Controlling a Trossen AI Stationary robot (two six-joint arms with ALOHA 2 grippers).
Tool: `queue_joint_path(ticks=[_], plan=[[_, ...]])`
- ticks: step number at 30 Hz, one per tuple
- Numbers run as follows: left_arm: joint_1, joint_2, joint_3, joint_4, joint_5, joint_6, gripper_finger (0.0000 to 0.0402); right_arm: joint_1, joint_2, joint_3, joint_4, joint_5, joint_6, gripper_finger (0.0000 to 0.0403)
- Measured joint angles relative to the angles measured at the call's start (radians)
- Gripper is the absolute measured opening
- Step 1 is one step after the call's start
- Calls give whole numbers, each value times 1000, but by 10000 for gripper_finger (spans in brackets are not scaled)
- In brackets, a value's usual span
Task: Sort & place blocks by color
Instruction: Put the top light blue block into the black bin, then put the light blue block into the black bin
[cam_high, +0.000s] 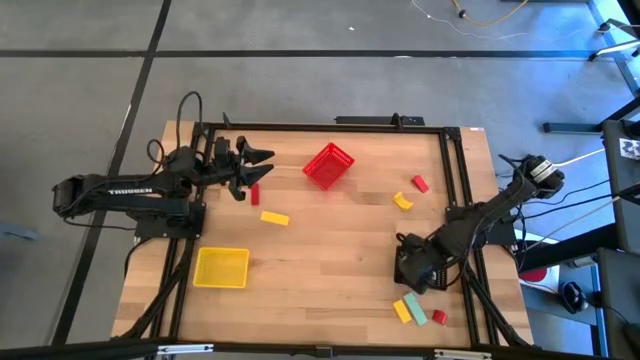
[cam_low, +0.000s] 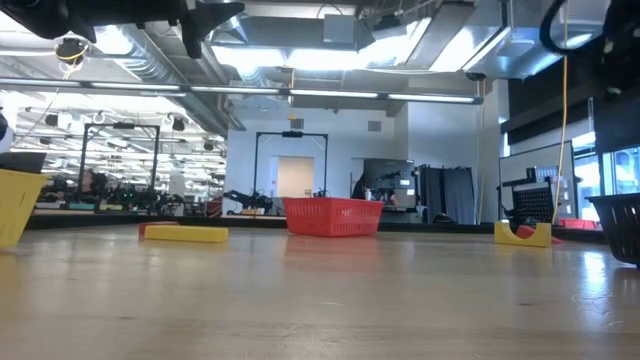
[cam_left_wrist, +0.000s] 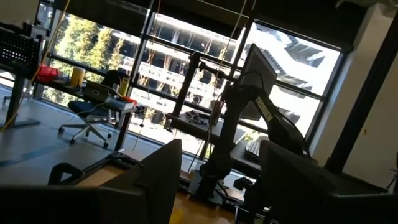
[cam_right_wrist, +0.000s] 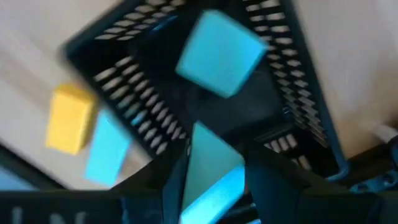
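My right gripper (cam_right_wrist: 214, 186) hangs over the black bin (cam_high: 412, 268) near the table's right edge, shut on a pale mint block (cam_right_wrist: 210, 163). Another mint block (cam_right_wrist: 219, 53) lies inside that bin. Beside the bin, toward the near edge, lie a yellow block (cam_high: 402, 311), a mint block (cam_high: 417, 310) and a red block (cam_high: 438, 316). My left gripper (cam_high: 256, 163) is open and raised above the far left of the table, with nothing between its fingers (cam_left_wrist: 163, 177). A red block (cam_high: 254, 195) and a yellow block (cam_high: 274, 217) lie flat on the table close to it. My right gripper pinches the mint block between its two fingers (cam_right_wrist: 267, 180), coming from above and pointing down into the black bin. The block's end (cam_right_wrist: 208, 146) sticks out past the fingertips. It is lifted clear of the bin's floor.
The red bin (cam_high: 328, 165) sits at the far middle of the table and the yellow bin (cam_high: 221, 267) at the near left. A red block (cam_high: 420, 183) and a yellow block (cam_high: 402, 201) lie at the far right. A black frame (cam_high: 455, 180) borders the table.
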Motion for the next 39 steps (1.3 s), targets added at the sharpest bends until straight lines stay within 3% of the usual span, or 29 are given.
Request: queue_joint_path(ticks=[6, 11, 22, 26, 29, 34, 39], plan=[[0, 0, 0, 0, -9, -5, 207, -3, -59, -114, 198, -30, 46, 143], [0, 0, 0, 0, -9, -5, 207, -3, -67, -128, 206, -20, -14, 144], [-1, 0, 0, 0, -10, -13, 207, 0, -89, -125, 189, -77, -116, 257], [-1, 0, 0, 0, -10, -62, 207, 7, -141, -86, 185, -73, -131, 266], [-1, 0, 0, 0, -10, -64, 207, 9, -165, -53, 192, -92, -47, 267], [-1, 0, 0, 0, -10, -99, 207, 34, -155, -37, 277, -242, 233, 267], [-1, 0, 0, 0, -11, -117, 207, 124, -106, -35, 460, -160, 541, 267]])
